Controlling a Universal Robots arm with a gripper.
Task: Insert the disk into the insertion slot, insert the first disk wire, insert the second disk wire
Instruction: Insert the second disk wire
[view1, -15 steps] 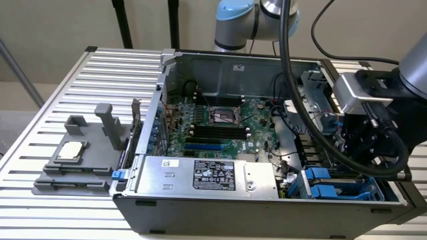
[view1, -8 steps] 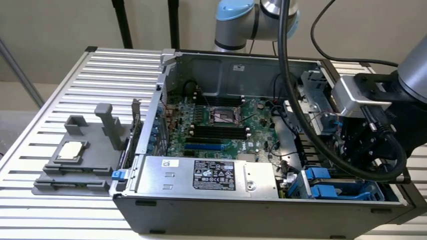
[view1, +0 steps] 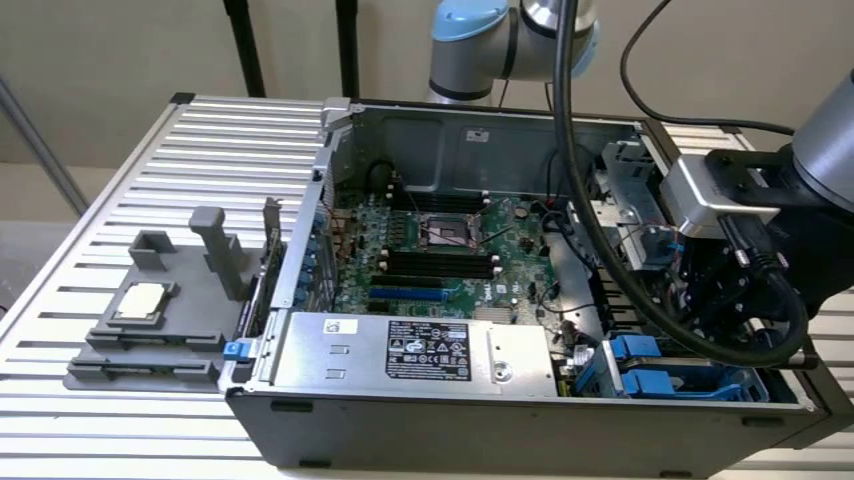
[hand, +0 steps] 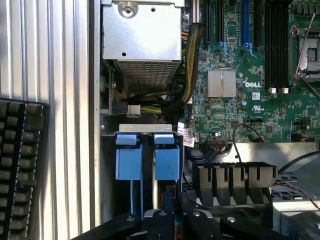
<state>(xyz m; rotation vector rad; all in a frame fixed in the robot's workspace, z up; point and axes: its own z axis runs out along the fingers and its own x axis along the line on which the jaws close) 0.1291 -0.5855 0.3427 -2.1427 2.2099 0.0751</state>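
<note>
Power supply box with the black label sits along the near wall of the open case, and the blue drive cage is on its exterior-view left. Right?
Not quite. The power supply box does sit along the near wall of the open case, but the exterior view shows the blue drive cage on its right, in the case's near corner below the end effector.

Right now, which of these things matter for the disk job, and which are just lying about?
Part of the job:
- insertion slot, the cage with blue clips
- gripper, just above the slot

Just lying about:
- motherboard
- silver box with black label
- grey holder with a chip on the table
- keyboard
</note>
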